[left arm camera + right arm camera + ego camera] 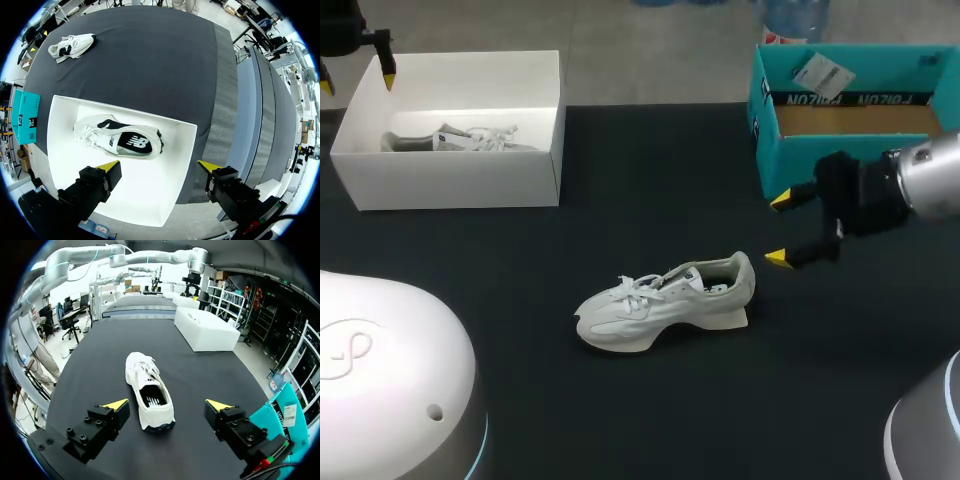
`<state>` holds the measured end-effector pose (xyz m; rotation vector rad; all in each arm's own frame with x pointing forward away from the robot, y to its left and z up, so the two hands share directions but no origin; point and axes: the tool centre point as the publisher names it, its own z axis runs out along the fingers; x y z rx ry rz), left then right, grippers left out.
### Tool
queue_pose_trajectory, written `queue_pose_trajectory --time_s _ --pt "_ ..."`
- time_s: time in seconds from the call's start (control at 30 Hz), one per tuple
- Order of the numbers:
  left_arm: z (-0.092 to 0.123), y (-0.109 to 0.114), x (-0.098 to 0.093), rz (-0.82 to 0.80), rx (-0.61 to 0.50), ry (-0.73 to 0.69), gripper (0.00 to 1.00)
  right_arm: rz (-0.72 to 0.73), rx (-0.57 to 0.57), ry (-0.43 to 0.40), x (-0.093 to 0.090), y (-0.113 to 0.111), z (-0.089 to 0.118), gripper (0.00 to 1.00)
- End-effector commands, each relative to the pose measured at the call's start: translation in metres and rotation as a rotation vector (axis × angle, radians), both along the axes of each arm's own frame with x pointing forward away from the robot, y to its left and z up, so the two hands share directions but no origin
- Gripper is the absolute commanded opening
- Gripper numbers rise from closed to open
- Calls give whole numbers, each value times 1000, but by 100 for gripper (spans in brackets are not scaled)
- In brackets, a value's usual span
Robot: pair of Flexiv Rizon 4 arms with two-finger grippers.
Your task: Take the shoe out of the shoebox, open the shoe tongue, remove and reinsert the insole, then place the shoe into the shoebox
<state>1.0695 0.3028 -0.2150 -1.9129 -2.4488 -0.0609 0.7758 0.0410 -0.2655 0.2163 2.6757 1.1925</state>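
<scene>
Right gripper (778, 229): fingers spread wide, nothing held. It is placed right of centre in the head view, just off the heel of the shoe (665, 298). In the right wrist view the heel is seen ahead of the gripper, in line with the gap between the fingers, untouched.

Left gripper (356, 82): likewise spread and empty, held at the upper left corner over the white box (460, 180), in which a second shoe (120, 140) is laid on its side.

Shoe: stood on its sole on the dark surface (650, 180), centre of frame, toe to the left. The teal shoebox (765, 150), upper right, is seen with no shoe in it, as far as its interior is shown.

Progress, as judged: removal from the box is taken as done. Laces are seen crossed over the tongue, so the tongue is judged not yet opened. An insole appears seated inside. Left to do: tongue, insole out and back in, return to the shoebox.
</scene>
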Motion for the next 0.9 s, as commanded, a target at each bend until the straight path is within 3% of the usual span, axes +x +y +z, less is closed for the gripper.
queue_pose_trajectory --time_s 0.03,0.33,0.9 --pt "1 0 0 0 4 0 100 56 360 -79 3 -7 -16 100" --pt "1 0 0 0 4 0 100 52 422 -77 -3 -16 -36 100" --pt "1 0 0 0 4 0 100 111 341 -32 -21 -40 -63 100"
